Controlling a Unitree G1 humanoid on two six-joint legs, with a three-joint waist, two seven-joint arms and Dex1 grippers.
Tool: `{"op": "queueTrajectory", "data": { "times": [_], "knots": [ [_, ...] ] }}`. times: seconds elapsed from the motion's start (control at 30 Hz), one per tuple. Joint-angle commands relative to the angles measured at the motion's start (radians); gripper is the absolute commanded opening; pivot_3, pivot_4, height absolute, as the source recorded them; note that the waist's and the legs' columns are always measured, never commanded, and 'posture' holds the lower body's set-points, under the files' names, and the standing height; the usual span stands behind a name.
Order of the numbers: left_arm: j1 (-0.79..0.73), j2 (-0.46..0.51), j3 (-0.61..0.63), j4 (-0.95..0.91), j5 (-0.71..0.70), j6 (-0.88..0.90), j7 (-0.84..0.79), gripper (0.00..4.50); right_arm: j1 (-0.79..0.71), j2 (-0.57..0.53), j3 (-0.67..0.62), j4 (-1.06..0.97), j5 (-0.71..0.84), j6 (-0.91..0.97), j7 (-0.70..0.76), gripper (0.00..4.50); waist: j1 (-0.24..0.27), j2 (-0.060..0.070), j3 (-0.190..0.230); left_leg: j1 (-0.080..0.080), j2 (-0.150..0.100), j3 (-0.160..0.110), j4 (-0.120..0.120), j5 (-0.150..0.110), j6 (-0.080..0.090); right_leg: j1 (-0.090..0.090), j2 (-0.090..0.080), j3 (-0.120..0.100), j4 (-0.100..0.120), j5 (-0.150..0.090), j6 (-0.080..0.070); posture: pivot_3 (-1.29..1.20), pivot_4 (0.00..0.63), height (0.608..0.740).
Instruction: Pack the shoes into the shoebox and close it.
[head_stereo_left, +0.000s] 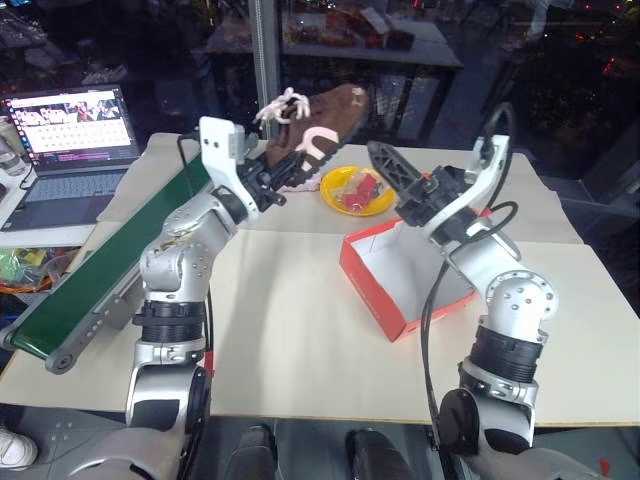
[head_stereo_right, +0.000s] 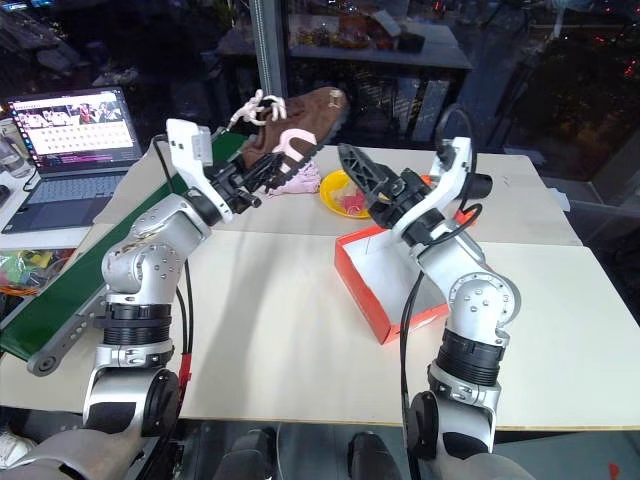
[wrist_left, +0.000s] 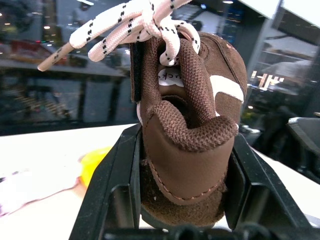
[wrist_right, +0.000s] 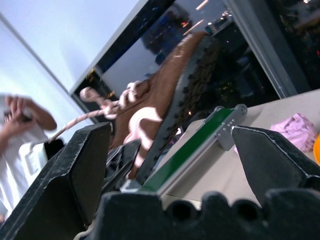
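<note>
A dark brown shoe (head_stereo_left: 325, 115) with pale cream laces hangs in the air above the far side of the table. My left gripper (head_stereo_left: 288, 168) is shut on its heel, and the left wrist view shows the heel (wrist_left: 187, 150) clamped between both black fingers. The red-orange shoebox (head_stereo_left: 368, 283) stands open on the table right of centre, its white inside facing up. Above the box's far corner, just right of the shoe, my right gripper (head_stereo_left: 385, 160) is raised with its jaws wide open and nothing between them. In the right wrist view the shoe's sole (wrist_right: 185, 95) lies beyond that gripper.
A yellow bowl (head_stereo_left: 338, 188) with red pieces sits behind the box. A pink plush toy (head_stereo_right: 300, 182) lies under the raised shoe. A green conveyor belt (head_stereo_left: 90, 280) runs along the table's left side, and a laptop (head_stereo_left: 75, 130) stands beyond it. A person (wrist_right: 20, 130) stands off to the side.
</note>
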Motion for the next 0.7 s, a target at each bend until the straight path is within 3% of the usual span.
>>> {"op": "queueTrajectory", "data": {
  "times": [0.03, 0.23, 0.33, 0.53, 0.7],
  "knots": [
    [-0.035, -0.019, -0.037, -0.092, -0.046, 0.032, -0.024, 1.72, -0.038, -0.035, -0.024, -0.02, 0.073, -0.017, -0.045, 4.5, -0.001, 0.001, 0.0, 0.0, 0.0, 0.0, 0.0, 0.0, 0.0, 0.0, 0.0, 0.0, 0.0, 0.0, 0.0, 0.0, 0.15, 0.736],
    [-0.029, -0.053, -0.067, -0.111, -0.062, 0.056, -0.025, 1.72, -0.032, -0.041, -0.002, -0.022, 0.098, -0.034, -0.094, 4.5, -0.008, 0.003, 0.001, 0.0, 0.0, -0.001, 0.0, 0.0, 0.001, 0.0, 0.001, 0.001, 0.0, 0.0, 0.0, 0.0, 0.15, 0.736],
    [-0.03, -0.062, -0.069, -0.108, -0.061, 0.058, -0.021, 1.68, -0.03, -0.043, 0.005, -0.026, 0.103, -0.048, -0.105, 3.84, -0.009, 0.003, 0.001, 0.0, 0.0, -0.001, 0.0, 0.0, 0.001, 0.0, 0.001, 0.001, 0.0, 0.0, 0.0, 0.0, 0.15, 0.736],
    [-0.038, -0.065, -0.035, -0.08, -0.068, 0.069, 0.011, 1.68, -0.034, -0.05, 0.009, -0.029, 0.119, -0.075, -0.122, 1.81, -0.008, 0.003, 0.002, 0.0, 0.0, -0.002, 0.0, 0.0, 0.001, 0.0, 0.001, 0.001, 0.0, 0.0, 0.0, 0.0, 0.15, 0.736],
    [-0.07, -0.06, 0.026, -0.049, -0.102, 0.066, 0.032, 3.55, -0.048, -0.078, 0.009, 0.001, 0.111, -0.104, -0.13, 0.38, -0.006, 0.003, 0.002, 0.0, 0.0, -0.002, 0.0, 0.0, 0.001, 0.0, 0.001, 0.001, 0.0, 0.0, 0.0, 0.0, 0.15, 0.736]
  ]
}}
